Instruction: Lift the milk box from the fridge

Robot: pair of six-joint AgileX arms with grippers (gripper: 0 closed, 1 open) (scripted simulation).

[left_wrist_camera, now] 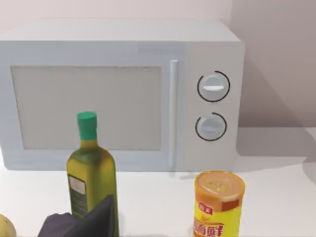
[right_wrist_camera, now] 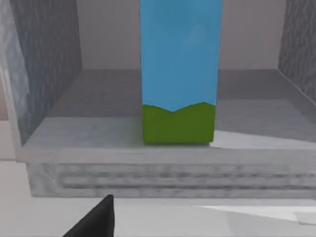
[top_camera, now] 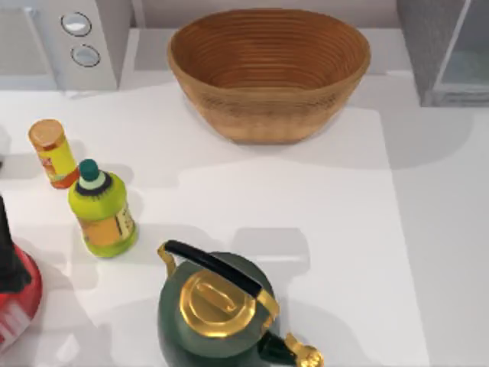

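The milk box [right_wrist_camera: 178,74] stands upright on the floor of the fridge [right_wrist_camera: 49,64], its blue middle and green base showing and its top cut off in the right wrist view. My right gripper [right_wrist_camera: 96,219] hangs just outside the fridge's open front, low and a little to one side of the box, not touching it. In the top view the fridge [top_camera: 447,53] is the dark grey cabinet at the back right corner. My left gripper [left_wrist_camera: 81,222] sits at the left of the table, facing the microwave.
A wicker basket [top_camera: 269,73] stands at the back middle and a light grey microwave [top_camera: 72,38] at the back left. An orange can [top_camera: 52,153], a yellow-green bottle [top_camera: 103,214] and a green kettle [top_camera: 218,306] fill the left and front. A red and black object [top_camera: 14,298] is at the left edge.
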